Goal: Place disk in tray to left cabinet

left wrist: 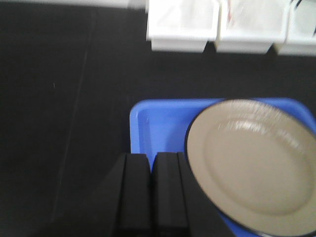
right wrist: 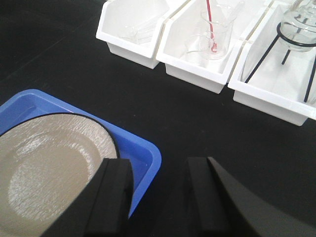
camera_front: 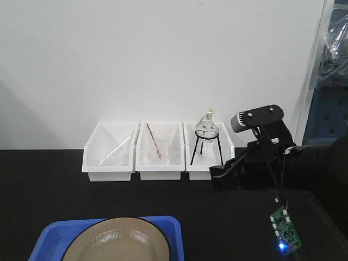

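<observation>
The tan disk point(camera_front: 122, 242) with its thin black rim lies flat in the blue tray point(camera_front: 51, 239) at the near edge of the black table. In the left wrist view my left gripper point(left wrist: 151, 192) is shut at the tray's point(left wrist: 158, 123) near left corner, beside the disk point(left wrist: 252, 168); nothing shows between its fingers. My right gripper point(right wrist: 158, 197) is open above the tray's point(right wrist: 143, 153) right corner. One finger hangs over the disk's point(right wrist: 44, 168) edge, the other over bare table. The front view has the right gripper point(camera_front: 217, 179) above and to the right of the tray. The left cabinet is out of view.
Three white bins point(camera_front: 159, 155) stand in a row against the back wall, holding glassware; the right one has a round flask on a black tripod point(camera_front: 206, 133). A small green circuit board point(camera_front: 285, 228) hangs from the right arm. Black table point(right wrist: 197, 113) lies between bins and tray.
</observation>
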Tool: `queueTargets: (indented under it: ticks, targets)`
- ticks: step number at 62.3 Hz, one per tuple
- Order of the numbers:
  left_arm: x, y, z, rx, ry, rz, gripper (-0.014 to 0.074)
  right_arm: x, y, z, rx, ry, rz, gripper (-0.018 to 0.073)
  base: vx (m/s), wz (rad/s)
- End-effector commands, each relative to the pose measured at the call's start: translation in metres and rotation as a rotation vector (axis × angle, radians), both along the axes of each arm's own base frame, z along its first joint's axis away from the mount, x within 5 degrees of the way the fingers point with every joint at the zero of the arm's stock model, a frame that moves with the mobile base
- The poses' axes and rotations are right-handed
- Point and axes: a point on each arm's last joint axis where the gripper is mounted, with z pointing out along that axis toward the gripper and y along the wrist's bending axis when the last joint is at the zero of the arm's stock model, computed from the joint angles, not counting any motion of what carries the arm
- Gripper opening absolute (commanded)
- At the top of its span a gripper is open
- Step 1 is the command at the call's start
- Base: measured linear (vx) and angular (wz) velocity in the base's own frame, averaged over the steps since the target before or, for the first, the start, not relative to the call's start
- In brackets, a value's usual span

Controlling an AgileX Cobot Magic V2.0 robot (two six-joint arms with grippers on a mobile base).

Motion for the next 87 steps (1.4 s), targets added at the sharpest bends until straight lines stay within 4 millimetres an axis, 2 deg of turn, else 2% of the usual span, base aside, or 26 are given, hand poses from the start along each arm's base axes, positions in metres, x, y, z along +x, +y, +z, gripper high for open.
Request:
queueTargets:
  ticks: [1, 12, 21, 28, 35, 46, 57, 58, 66, 72, 84, 87]
  targets:
    - [0.027, -0.001, -0.003, -0.004, -0.012, 0.004, 0.0090, -0.005, -0.004, 0.027, 0.046, -0.091, -0.027, 0.0322, 0.00, 0.00]
    - [0.065, -0.002, -0.041, -0.001, 0.113, 0.012, 0.0325, -0.005, -0.004, 0.026, 0.045, -0.087, -0.024, 0.0322, 0.00, 0.00]
    - [0.090, -0.003, -0.054, 0.001, 0.205, 0.008, 0.0496, -0.006, -0.004, 0.026, 0.043, -0.083, -0.021, 0.0322, 0.00, 0.00]
    - [0.115, -0.004, -0.059, 0.002, 0.262, 0.003, 0.0559, -0.006, -0.003, 0.025, 0.041, -0.076, -0.015, 0.0322, 0.00, 0.00]
    - [0.139, -0.005, -0.066, 0.010, 0.322, -0.010, 0.0557, -0.007, -0.003, 0.025, 0.040, -0.072, -0.012, 0.0322, 0.00, 0.00]
    - [0.165, -0.006, -0.098, 0.017, 0.439, -0.020, 0.0537, -0.007, -0.003, 0.025, 0.040, -0.070, -0.010, 0.0322, 0.00, 0.00]
    - [0.172, -0.006, -0.129, 0.010, 0.543, -0.019, 0.0515, -0.007, -0.003, 0.025, 0.040, -0.070, -0.010, 0.0322, 0.00, 0.00]
    - [0.173, -0.007, -0.143, 0.009, 0.593, -0.019, 0.0512, -0.007, -0.003, 0.025, 0.040, -0.070, -0.010, 0.0322, 0.00, 0.00]
    - [0.174, -0.007, -0.151, 0.009, 0.615, -0.017, 0.0478, -0.007, -0.003, 0.025, 0.040, -0.070, -0.010, 0.0322, 0.00, 0.00]
    - [0.174, -0.007, -0.154, 0.009, 0.625, -0.017, 0.0363, -0.007, -0.003, 0.025, 0.040, -0.069, -0.010, 0.0322, 0.00, 0.00]
    - [0.173, -0.007, -0.154, 0.008, 0.641, -0.019, -0.0004, -0.007, -0.003, 0.025, 0.040, -0.069, -0.010, 0.0314, 0.00, 0.00]
    - [0.173, -0.007, -0.154, 0.008, 0.644, -0.019, -0.0009, -0.006, -0.003, 0.025, 0.041, -0.077, -0.016, 0.0312, 0.00, 0.00]
